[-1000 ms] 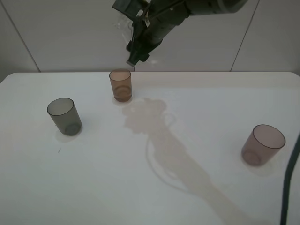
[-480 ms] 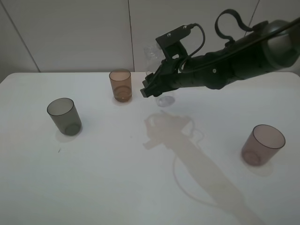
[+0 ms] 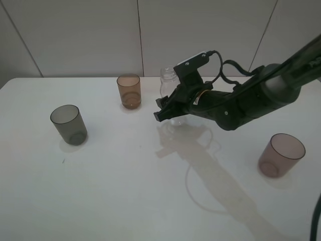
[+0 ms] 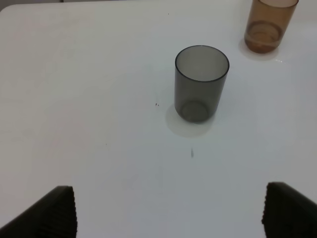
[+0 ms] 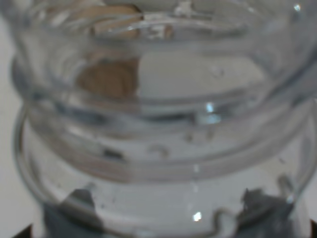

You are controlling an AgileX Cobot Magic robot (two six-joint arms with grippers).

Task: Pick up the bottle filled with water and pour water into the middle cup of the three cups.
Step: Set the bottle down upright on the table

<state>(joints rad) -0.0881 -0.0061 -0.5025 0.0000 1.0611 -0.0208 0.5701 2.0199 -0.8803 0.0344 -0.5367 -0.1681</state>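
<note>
Lab-type test setup: bare white table (image 3: 150,201), plain white panelled wall (image 3: 75,35), black robot arm (image 3: 251,98)

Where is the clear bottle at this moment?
In the exterior high view the bottle stands upright near the table's far edge, just right of the orange-brown cup, with the right claw closed on its lower body.

One high view, two wrist views.
You overlook the table (image 3: 100,201); left wrist shares its grey cup (image 4: 201,82); right wrist presses against the bottle (image 5: 163,124).
</note>
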